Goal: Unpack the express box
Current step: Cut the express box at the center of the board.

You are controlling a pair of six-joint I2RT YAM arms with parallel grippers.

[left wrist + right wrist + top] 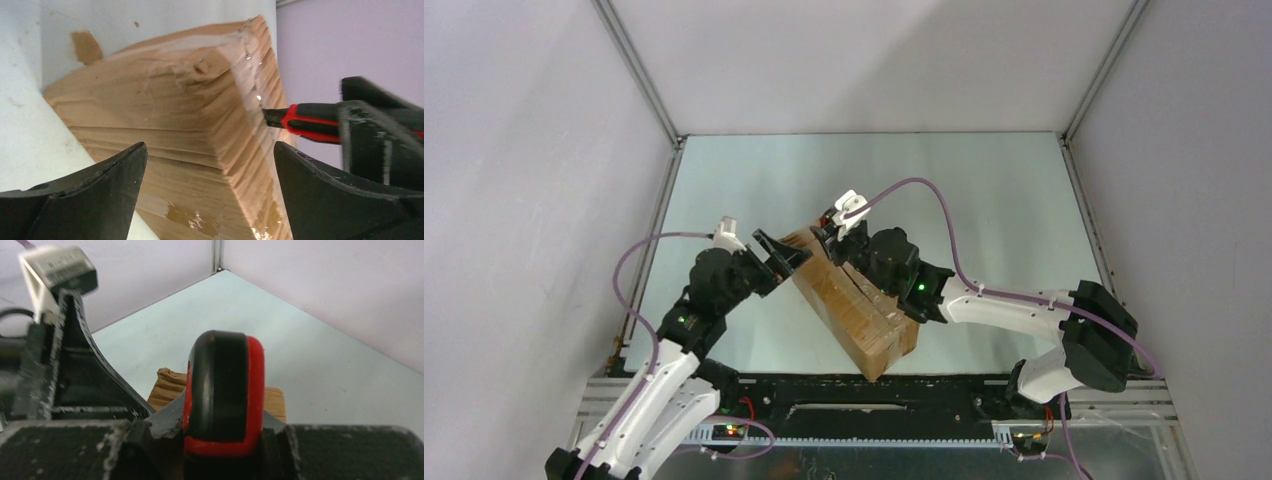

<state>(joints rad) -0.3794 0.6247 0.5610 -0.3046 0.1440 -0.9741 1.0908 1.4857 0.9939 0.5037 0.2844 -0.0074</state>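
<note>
**A:** Where is the express box lying?

**B:** It is being seen mid-counter in the top view, with its long axis running roughly 11 o'clock to 5 o'clock. Glossy tape is being seen over the near corner in the left wrist view. No flap is being seen lifted.

**A:** Left side?

**B:** The left gripper is being held at the box's 11 o'clock end, fingers wide apart, with nothing clamped. The box corner is being framed between the fingers in its wrist view. Contact cannot be told.

**A:** Right side?

**B:** The right gripper is being clamped on the red-handled utility knife. It is being held over the same far end, at about 2 o'clock from the left gripper. The knife tip is being pointed at the taped edge and appears to be meeting it. Blade depth cannot be told.

**A:** What is the next move being hinged on?

**B:** As a judgement, it is the axis. The box body is lying at 5 o'clock from the right gripper, so a cut would probably be drawn that way, along the length. The right arm is being judged nearer to the taped edge. The left is better placed for bracing the end.

**A:** Risk?

**B:** With the left gripper apart, the box is likely being left unbraced. It could be dragged along by the blade.
</note>
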